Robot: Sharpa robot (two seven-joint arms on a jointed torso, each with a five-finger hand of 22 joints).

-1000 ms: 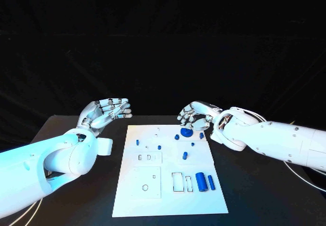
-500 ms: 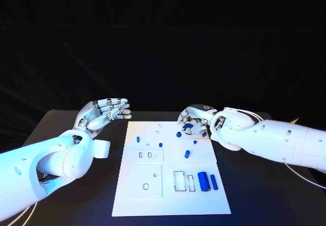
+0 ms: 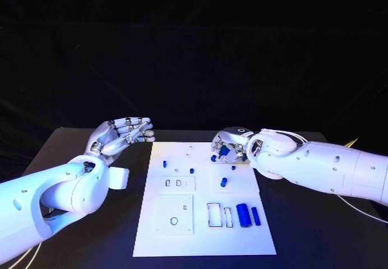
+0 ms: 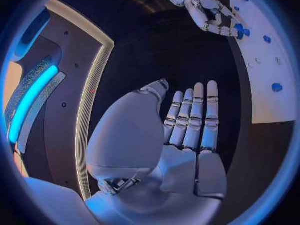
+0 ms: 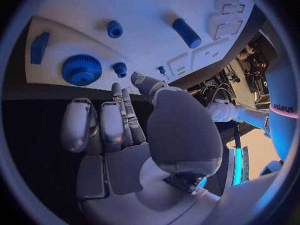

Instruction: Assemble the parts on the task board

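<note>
The white task board [image 3: 202, 224] lies in the middle of the black table. My right hand [image 3: 229, 144] hovers over its far right corner with the fingers partly curled and nothing in them. A large blue gear [image 5: 81, 69] lies flat on the board just beyond the fingertips [image 5: 117, 90], and partly shows under the hand [image 3: 222, 151]. A small blue gear [image 5: 119, 67] sits beside it. Short blue pegs [image 3: 192, 170] stand on the board, and two blue cylinders [image 3: 243, 214] lie near its right edge. My left hand [image 3: 125, 133] is raised left of the board, open and empty.
Near the board's middle and front are rectangular slots [image 3: 212, 216] and a square plate with a hole [image 3: 173, 221]. A blue block [image 5: 39, 47] sits at the board's edge near the large gear. A longer blue cylinder [image 5: 186, 32] lies further in. Bare black table surrounds the board.
My right hand has turned a little and dropped closer to the board's far right corner, above the large gear. The left hand has stayed where it was.
</note>
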